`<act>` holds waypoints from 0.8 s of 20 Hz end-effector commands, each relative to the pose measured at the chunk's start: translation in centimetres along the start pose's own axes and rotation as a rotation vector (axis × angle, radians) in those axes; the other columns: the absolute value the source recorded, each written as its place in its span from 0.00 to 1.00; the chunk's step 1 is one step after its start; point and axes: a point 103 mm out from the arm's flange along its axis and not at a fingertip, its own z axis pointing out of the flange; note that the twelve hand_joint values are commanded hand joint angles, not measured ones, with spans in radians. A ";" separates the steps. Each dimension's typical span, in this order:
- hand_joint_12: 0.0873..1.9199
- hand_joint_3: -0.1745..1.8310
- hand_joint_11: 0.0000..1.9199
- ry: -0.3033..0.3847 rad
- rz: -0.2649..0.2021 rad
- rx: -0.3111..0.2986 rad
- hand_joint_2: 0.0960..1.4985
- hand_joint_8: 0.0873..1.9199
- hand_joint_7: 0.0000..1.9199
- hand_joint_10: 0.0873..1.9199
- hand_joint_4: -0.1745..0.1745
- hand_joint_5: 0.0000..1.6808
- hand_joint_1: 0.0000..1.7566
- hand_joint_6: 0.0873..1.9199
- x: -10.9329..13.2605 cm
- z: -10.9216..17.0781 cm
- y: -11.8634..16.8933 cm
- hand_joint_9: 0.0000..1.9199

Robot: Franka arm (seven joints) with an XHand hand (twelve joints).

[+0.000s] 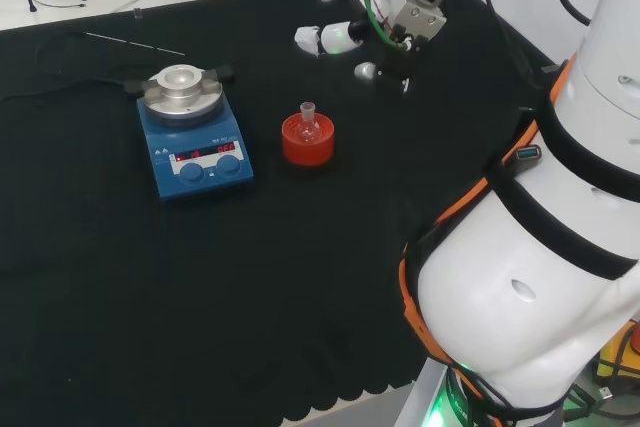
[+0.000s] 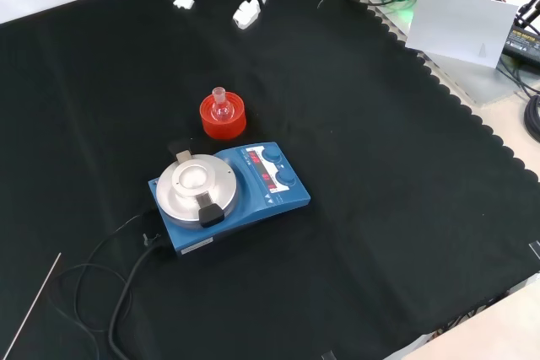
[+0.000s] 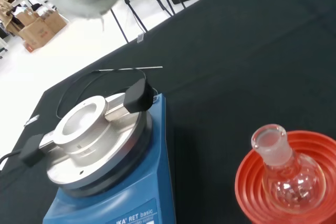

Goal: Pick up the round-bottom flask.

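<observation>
Blue hotplate stirrer (image 1: 195, 142), thin rod (image 1: 133, 43)

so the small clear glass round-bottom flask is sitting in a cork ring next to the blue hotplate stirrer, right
Not quite: the small clear glass round-bottom flask sits in a red ribbed ring stand, not a cork ring, as the wrist view shows. It is indeed next to the blue hotplate stirrer.

White lettering (image 3: 134, 217) stands on the blue magnetic stirrer's (image 3: 157, 145) front edge; red digits (image 1: 203, 154) on its panel are too small to read.
</observation>
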 end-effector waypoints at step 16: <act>0.46 0.29 0.00 0.098 0.071 0.079 0.37 0.18 0.01 0.30 0.60 0.32 0.49 0.00 -8.3 14.2 -0.3 0.06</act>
